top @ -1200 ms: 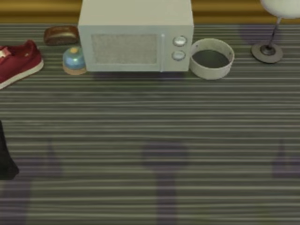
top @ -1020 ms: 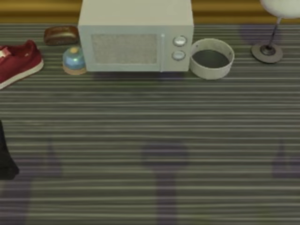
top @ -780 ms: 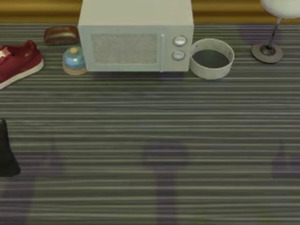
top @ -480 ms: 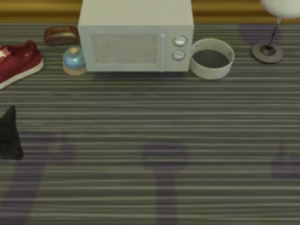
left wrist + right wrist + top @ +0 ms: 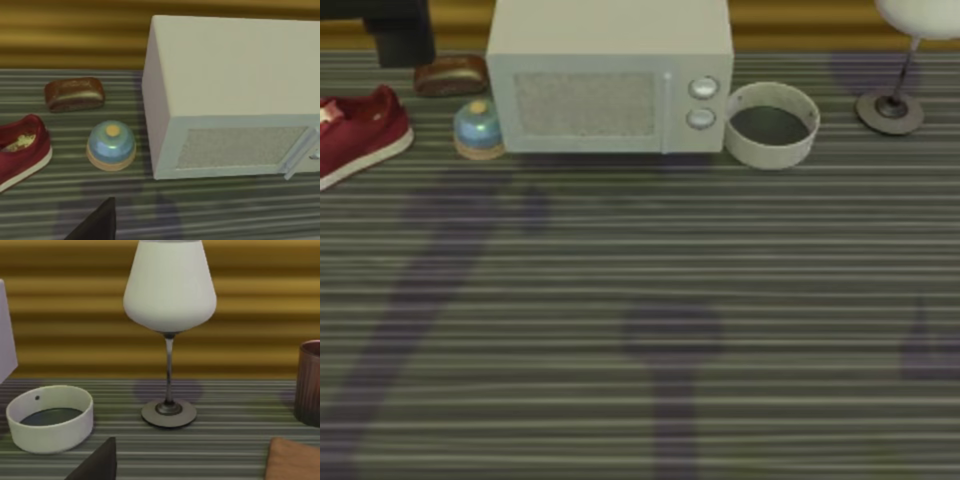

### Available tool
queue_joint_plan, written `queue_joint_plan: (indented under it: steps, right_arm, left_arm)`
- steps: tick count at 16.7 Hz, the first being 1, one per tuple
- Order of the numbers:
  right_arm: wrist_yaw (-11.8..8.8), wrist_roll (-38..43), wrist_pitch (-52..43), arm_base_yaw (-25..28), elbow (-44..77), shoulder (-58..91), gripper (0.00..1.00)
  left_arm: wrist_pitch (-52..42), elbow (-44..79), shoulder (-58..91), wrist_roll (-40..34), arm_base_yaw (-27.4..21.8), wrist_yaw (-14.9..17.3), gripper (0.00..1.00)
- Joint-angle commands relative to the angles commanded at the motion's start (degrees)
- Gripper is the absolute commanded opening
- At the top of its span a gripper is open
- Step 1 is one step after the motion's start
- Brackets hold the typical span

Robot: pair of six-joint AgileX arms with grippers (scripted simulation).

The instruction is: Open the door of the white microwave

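The white microwave (image 5: 610,75) stands at the back middle of the table. Its door (image 5: 585,105) is shut, with the grey mesh window facing front and the thin handle (image 5: 667,110) beside the two knobs (image 5: 702,103). My left gripper (image 5: 398,40) hangs high over the back left corner, left of the microwave and apart from it. In the left wrist view, one dark fingertip (image 5: 100,224) shows off to one side, with nothing held, and the door (image 5: 240,147) and handle (image 5: 297,160) lie ahead. The right arm is out of the top view; one of its fingertips (image 5: 100,462) shows, holding nothing.
Left of the microwave lie a red shoe (image 5: 360,130), a brown loaf (image 5: 450,75) and a blue bell (image 5: 478,128). A white ring bowl (image 5: 770,125) touches its right side. A white-topped stemmed lamp (image 5: 892,105) and a brown cup (image 5: 309,382) stand far right.
My left arm has risen from the table's left edge and swung to the back left corner. Its shadow now stretches toward the microwave. The door has not moved.
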Motion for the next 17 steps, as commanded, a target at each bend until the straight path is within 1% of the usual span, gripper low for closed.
queue_joint_plan:
  steps: [5,9,13,17]
  right_arm:
    - [0.0,0.0,0.0,0.0,0.0,0.0,1.0]
    - [0.0,0.0,0.0,0.0,0.0,0.0,1.0]
    - [0.0,0.0,0.0,0.0,0.0,0.0,1.0]
    - [0.0,0.0,0.0,0.0,0.0,0.0,1.0]
  left_arm:
    - [-11.58,33.19,26.51,-9.15,-7.67,-3.21,1.0]
    - [-20.65,54.23,46.78,-15.64,-12.76,-6.46,1.0]
    - [-28.95,67.83,63.6,-20.22,-16.28,-9.86,1.0]
    - [-34.75,74.46,73.66,-22.33,-18.09,-12.12,1.0]
